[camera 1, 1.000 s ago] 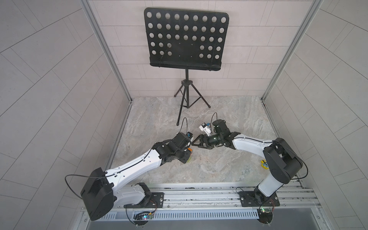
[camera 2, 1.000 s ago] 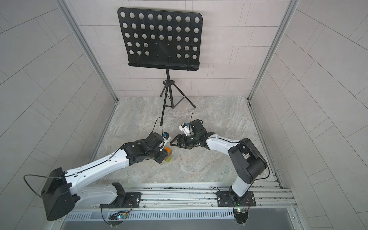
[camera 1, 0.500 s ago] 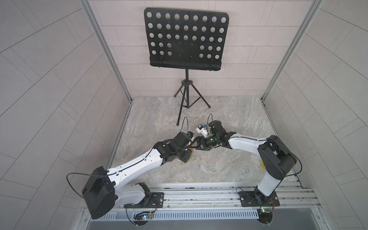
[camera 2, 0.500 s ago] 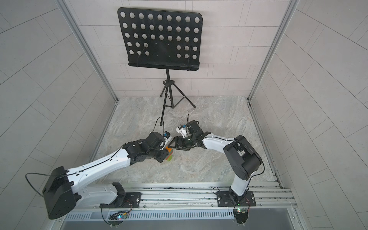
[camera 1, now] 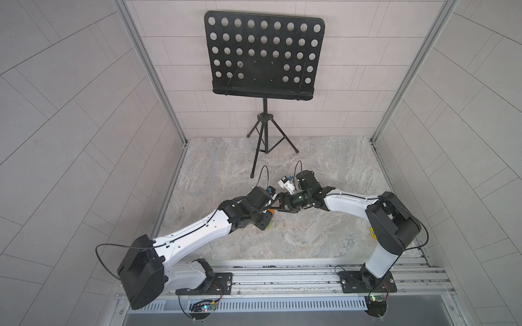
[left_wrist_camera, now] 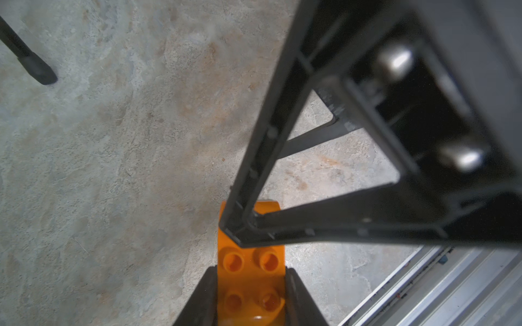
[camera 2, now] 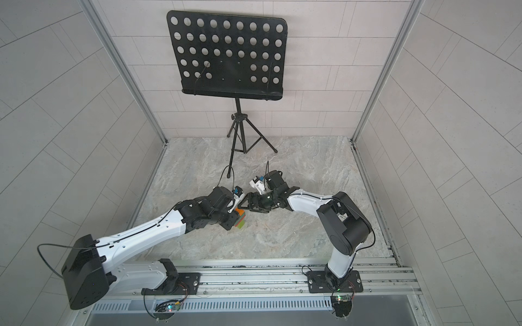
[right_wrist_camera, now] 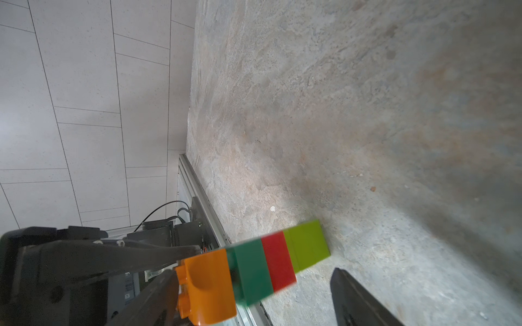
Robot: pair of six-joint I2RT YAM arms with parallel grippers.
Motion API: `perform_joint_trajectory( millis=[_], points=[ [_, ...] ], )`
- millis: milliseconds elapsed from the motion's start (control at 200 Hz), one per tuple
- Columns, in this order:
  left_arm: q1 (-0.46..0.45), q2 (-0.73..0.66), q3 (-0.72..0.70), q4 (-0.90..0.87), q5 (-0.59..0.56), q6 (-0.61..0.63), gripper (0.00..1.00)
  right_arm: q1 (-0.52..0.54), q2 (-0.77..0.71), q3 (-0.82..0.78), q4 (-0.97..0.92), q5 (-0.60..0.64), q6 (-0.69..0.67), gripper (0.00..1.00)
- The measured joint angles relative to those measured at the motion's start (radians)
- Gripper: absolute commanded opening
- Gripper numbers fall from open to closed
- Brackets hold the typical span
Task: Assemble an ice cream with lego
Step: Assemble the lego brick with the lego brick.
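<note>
Ice cream (right_wrist_camera: 254, 265): one joined stack, orange cap (left_wrist_camera: 250, 262), then dark green, red and lime-green stem. I see it held sideways, low over the worktop (right_wrist_camera: 353, 113), a little left of centre. I can't tell whether the lime end touches the surface.
Left pincer (left_wrist_camera: 251, 296): pinching the orange cap from both sides, a finger flat against each side of the studded face. In a top view only a sliver of colour shows under this wrist.
Music stand (camera 1: 264, 56): at the back, black perforated desk on a tripod, one foot on the worktop near the two wrists.
Right pincer (camera 2: 246, 203): spread, gripping nothing. In the left wrist view one finger's tip overlaps the rounded end of the orange cap, and I can't tell whether they touch. The other finger stands well off.
Yellow object (camera 1: 372, 232): small, at the far right edge, mostly hidden behind the right arm.
</note>
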Motion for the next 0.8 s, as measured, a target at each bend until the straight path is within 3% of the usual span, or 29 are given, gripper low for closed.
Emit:
perform_joint_trajectory(
  millis=[801],
  points=[
    [-0.008, 0.104, 0.056, -0.005, -0.025, -0.013, 0.16, -0.006, 0.03, 0.0, 0.051, -0.013, 0.045, 0.76]
  ],
)
